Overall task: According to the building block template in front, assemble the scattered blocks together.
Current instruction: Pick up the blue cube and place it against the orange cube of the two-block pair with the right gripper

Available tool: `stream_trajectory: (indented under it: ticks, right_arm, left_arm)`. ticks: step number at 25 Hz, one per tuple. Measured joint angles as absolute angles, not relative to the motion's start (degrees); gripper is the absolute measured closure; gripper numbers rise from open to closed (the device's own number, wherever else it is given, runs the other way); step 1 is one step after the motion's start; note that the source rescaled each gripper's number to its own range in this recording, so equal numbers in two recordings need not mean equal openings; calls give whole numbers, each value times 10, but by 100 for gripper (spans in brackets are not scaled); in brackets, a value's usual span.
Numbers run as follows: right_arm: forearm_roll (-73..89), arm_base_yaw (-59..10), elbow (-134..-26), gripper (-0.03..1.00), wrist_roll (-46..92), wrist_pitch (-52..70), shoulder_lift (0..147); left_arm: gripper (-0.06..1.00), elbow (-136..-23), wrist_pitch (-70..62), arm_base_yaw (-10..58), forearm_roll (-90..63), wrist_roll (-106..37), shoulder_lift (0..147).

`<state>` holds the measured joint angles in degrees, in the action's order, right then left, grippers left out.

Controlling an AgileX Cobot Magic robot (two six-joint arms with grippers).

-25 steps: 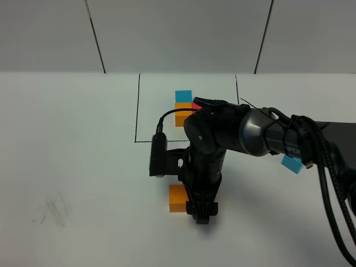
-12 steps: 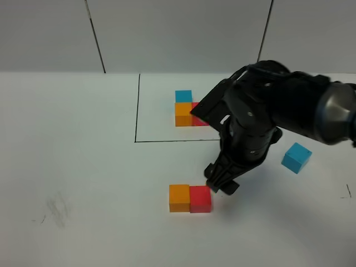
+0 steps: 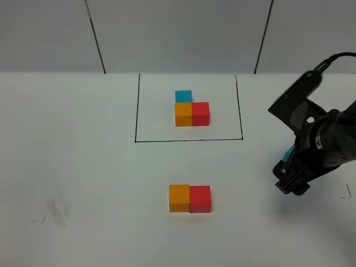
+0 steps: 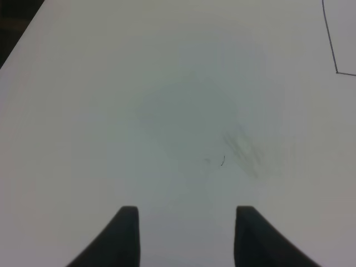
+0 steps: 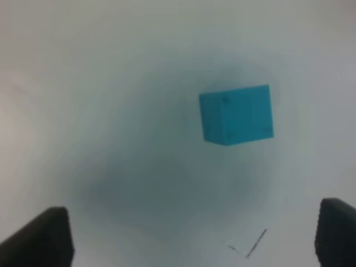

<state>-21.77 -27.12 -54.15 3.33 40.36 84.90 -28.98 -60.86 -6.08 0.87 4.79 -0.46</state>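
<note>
The building block template, a blue [image 3: 183,95], an orange [image 3: 183,114] and a red cube [image 3: 201,113] joined in an L, sits inside the black drawn rectangle [image 3: 189,140]. Of the scattered blocks, the orange cube [image 3: 179,198] and the red cube [image 3: 200,199] stand touching side by side in front of the rectangle. The light blue cube [image 5: 238,114] lies to their right, mostly hidden behind my right arm in the high view [image 3: 287,154]. My right gripper [image 3: 290,186] [image 5: 192,239] is open and empty above it. My left gripper [image 4: 186,239] is open and empty over bare table.
The white table [image 3: 83,167] has a faint grey smudge [image 3: 57,210] at the front left, also in the left wrist view [image 4: 245,150]. A small pen mark [image 3: 347,192] lies at the right edge. A grey panelled wall [image 3: 178,33] stands behind.
My right arm left the red cube beside the orange one and swung right, now over the light blue cube. The red and orange cubes stay touching.
</note>
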Motion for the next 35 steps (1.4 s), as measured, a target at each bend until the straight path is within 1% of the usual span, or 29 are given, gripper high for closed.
stream_trajectory:
  ticks: [6,13,17,21,24,35]
  right_arm:
    - [-226,-222,-542,20,105,373,876]
    - [-226,-191,-544,20,128,316,920]
    - [-221,-189,-592,21,145,351,962]
    - [-211,-186,-664,22,188,421,1013]
    - [-191,-177,-698,23,228,450,1040]
    - [-114,-127,-717,23,301,434,1056]
  left_arm:
    - [94,-290,-609,-61,9,47,-5]
    - [94,-290,-609,-61,9,47,-5]
    - [94,-290,-609,-61,9,47,-5]
    - [94,-290,-609,-61,9,47,-5]
    - [94,-290,-609,-61,9,47,-5]
    - [94,-290,-609,-61,9,47,-5]
